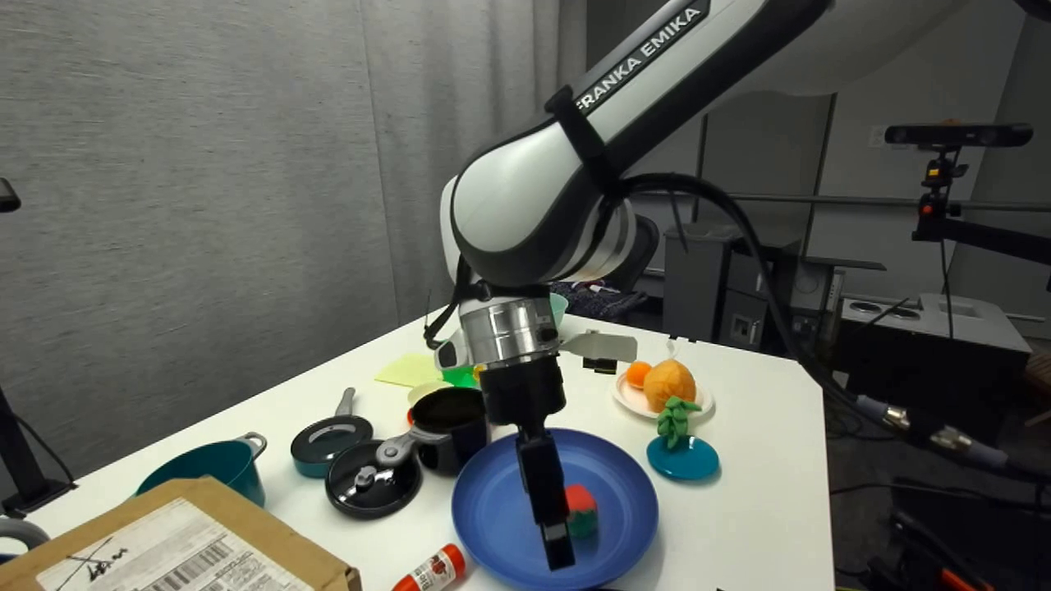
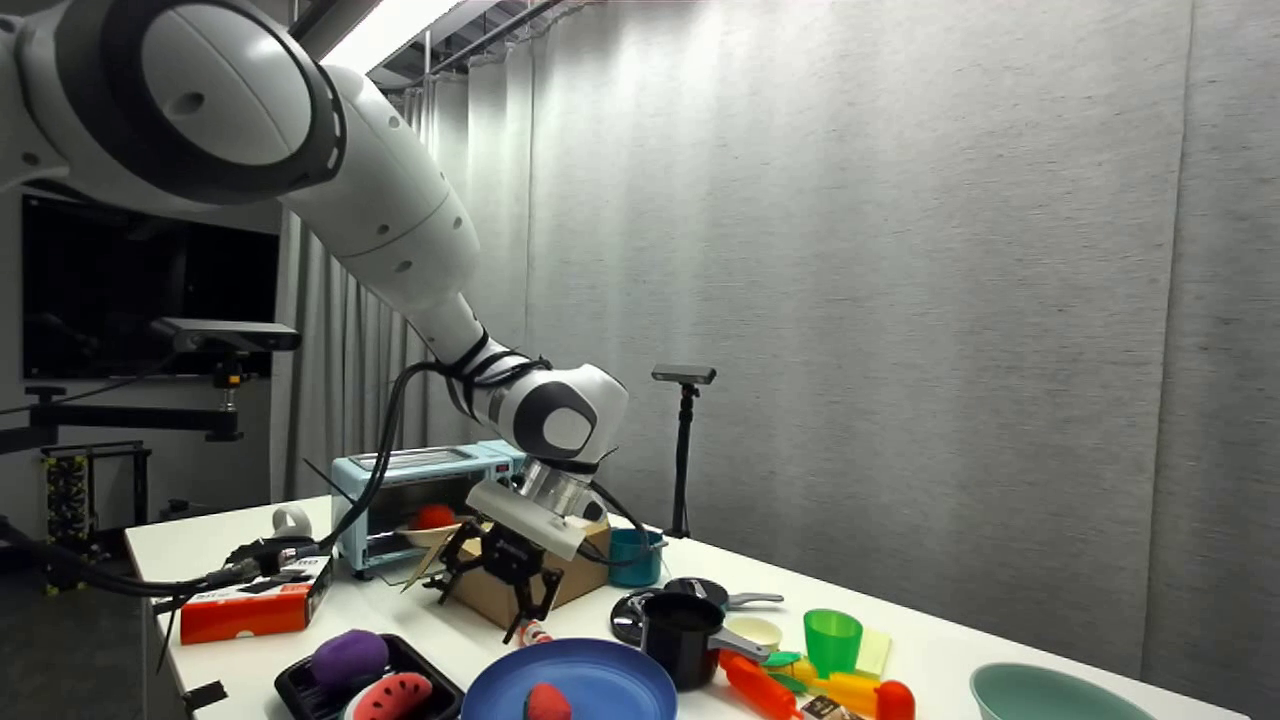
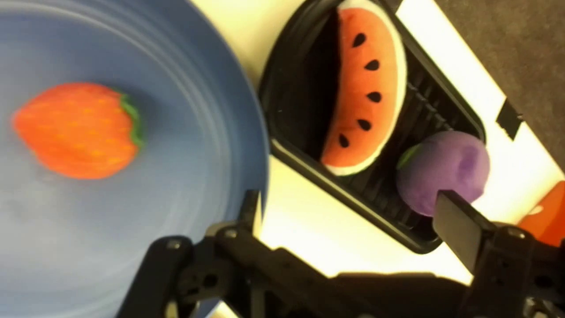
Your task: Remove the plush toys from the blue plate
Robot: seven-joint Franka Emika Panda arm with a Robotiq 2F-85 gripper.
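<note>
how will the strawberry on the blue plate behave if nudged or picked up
The strawberry has a matte, plush-looking surface, so it should probably squash a bit and not slip easily. Its rounded body tapers to a tip, so a nudge may roll it in a curve. The raised rim of the blue plate would likely stop a slow roll.

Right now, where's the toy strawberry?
In the wrist view, the strawberry lies on the blue plate at the left, with the black tray to the plate's right.
</note>
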